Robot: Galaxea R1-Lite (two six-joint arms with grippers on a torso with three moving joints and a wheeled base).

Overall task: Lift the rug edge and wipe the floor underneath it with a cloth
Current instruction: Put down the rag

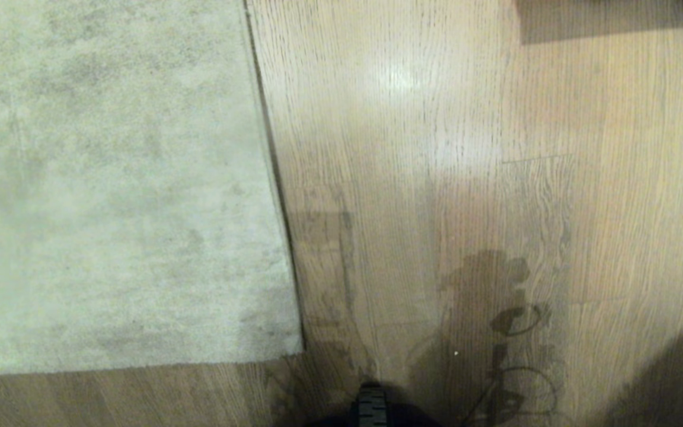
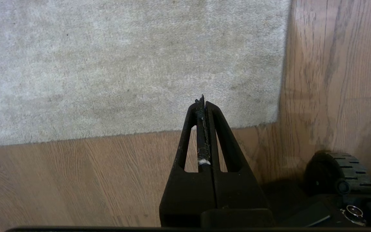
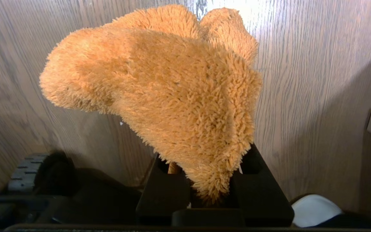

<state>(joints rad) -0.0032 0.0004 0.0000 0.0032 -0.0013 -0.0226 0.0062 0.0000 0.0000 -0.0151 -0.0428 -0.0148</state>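
The pale grey rug [image 1: 110, 178] lies flat on the left, and its rug edge [image 1: 273, 178] runs away from me down to a near corner [image 1: 301, 353]. Light wood floor [image 1: 436, 148] fills the rest of the head view. My left gripper [image 2: 204, 102] is shut with nothing in it and hangs well above the rug's near hem [image 2: 124, 134], close to the corner [image 2: 277, 120]. My right gripper [image 3: 209, 180] is shut on the fuzzy orange cloth [image 3: 172, 87], which flops over its fingers and hides their tips, above bare floor [image 3: 301, 80]. Neither arm shows in the head view.
My base's black ribbed wheel [image 1: 371, 406] sits at the near edge, just right of the rug corner, and shows again as the wheel [image 2: 349, 170] and the wheel [image 3: 24, 172]. A dark piece of furniture [image 1: 614, 18] stands at the far right. My shadow falls on the near floor.
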